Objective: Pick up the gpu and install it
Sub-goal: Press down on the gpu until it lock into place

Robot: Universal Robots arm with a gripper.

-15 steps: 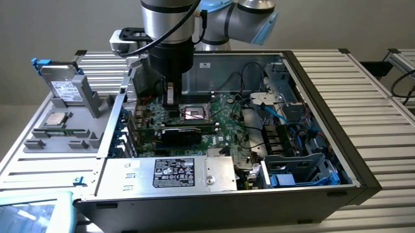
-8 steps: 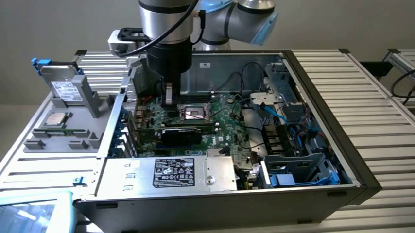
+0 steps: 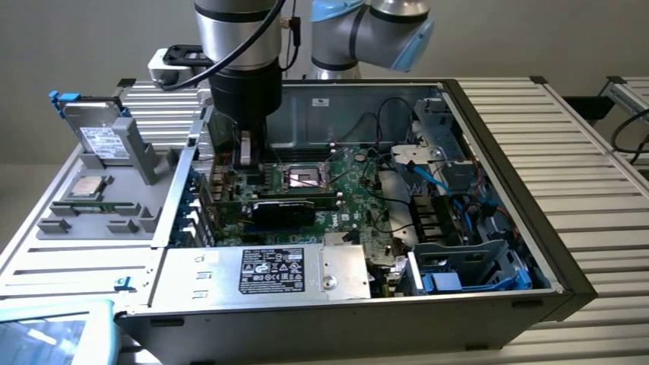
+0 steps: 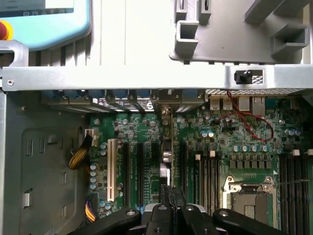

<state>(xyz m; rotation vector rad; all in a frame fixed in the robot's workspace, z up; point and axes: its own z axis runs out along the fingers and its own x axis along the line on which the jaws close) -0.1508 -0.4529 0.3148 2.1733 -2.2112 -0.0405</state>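
I'm at the install step, not the pickup. The gpu (image 3: 284, 211) (image 4: 167, 156) is already inside the computer case (image 3: 507, 137), standing on edge over the motherboard (image 3: 350, 194) (image 4: 220, 147). It is just beside the processor socket (image 3: 304, 179) (image 4: 247, 196), on the side toward the outside camera. From my wrist I see it edge-on, a thin strip lined up with one of the long slots. Its metal end reaches toward the row of back-panel openings.

My jaws are drawn in narrow, right over the card's top edge. I can't tell whether they pinch that edge, press on it, or hang just clear of it. Nor can I tell whether the card is fully seated.

As I judge it, the next move calls for straight downward pressure. The card has to stay square to the slot, with no lean toward the socket, and the bracket has to meet its opening. A tilt could jam the contacts or nudge the red wire (image 4: 249, 122) near the socket.
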